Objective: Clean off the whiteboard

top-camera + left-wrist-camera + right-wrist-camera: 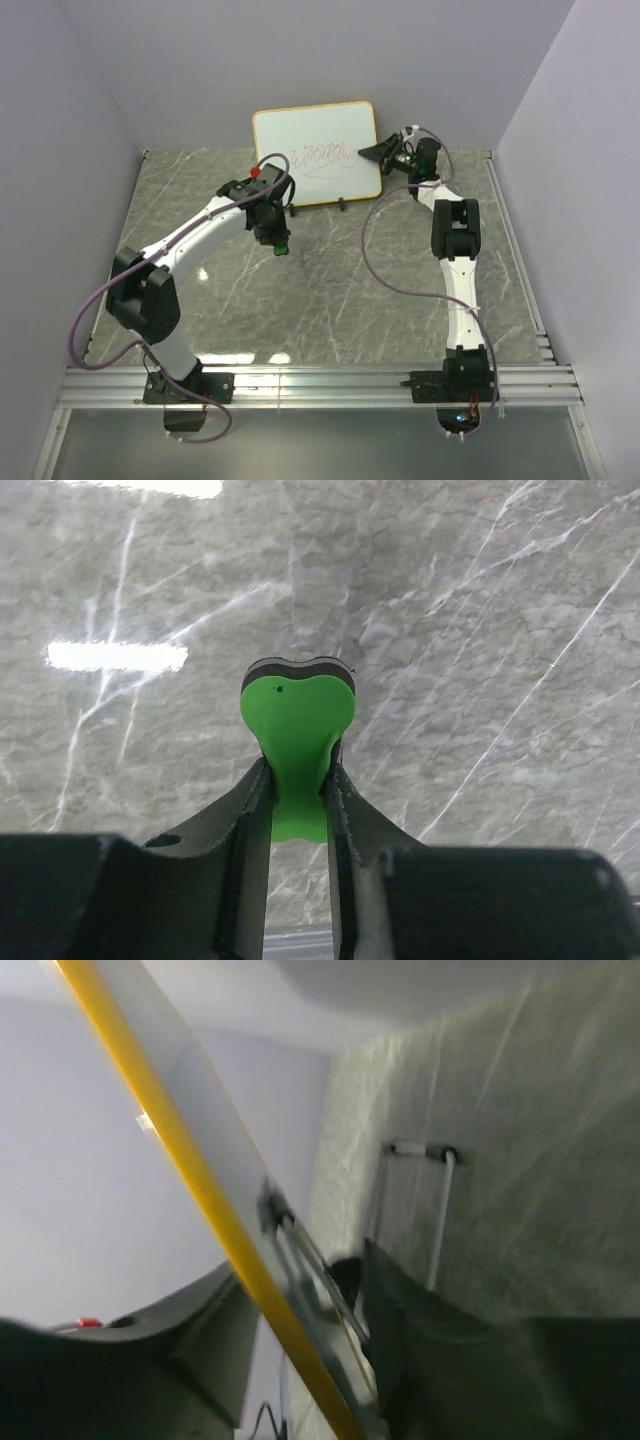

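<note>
Visibly red-scribbled whiteboard [318, 155], yellow-framed.

The top external camera sits high above and behind the arm bases. It looks down and forward, from far off, over the whole table [330, 300] to the whiteboard [318, 150]. The left wrist camera, in front of the whiteboard, faces down at the table from close by, past the left gripper [298, 768]. The right wrist camera is pressed near the whiteboard's right edge and looks along it past the right gripper [300, 1258]. The top view takes in both spots.
</note>
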Robot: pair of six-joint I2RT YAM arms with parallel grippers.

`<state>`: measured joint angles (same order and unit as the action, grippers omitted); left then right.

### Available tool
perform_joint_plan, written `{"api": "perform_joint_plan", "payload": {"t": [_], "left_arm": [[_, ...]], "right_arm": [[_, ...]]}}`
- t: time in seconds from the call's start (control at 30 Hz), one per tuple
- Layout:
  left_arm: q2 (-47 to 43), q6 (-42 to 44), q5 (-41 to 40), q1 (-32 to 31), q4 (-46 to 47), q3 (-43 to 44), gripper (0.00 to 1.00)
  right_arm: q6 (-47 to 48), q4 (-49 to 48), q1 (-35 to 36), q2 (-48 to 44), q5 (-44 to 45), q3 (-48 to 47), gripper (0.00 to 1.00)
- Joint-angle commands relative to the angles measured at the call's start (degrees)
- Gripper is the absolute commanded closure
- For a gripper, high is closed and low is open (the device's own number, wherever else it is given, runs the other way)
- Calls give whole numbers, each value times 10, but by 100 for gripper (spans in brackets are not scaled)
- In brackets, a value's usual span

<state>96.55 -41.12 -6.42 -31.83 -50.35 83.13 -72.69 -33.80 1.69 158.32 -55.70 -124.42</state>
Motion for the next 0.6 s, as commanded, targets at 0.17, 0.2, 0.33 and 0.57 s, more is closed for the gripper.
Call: {"api": "perform_joint_plan", "payload": {"t": [0.17,0.2,0.33,0.57], "left_arm": [[-108,24,-9,20,30,-61,100],[-120,26,-9,20,38,-74,100],[-148,35,-2,23,67,-115,100],[-166,53,21,25,125,-155,100]], "right_arm": [[102,4,20,-191,-30,278,68],[118,8,20,-229,-30,308,68],[213,75,23,-322,-17,435,71],[368,181,51,-462,26,612,76]]}}
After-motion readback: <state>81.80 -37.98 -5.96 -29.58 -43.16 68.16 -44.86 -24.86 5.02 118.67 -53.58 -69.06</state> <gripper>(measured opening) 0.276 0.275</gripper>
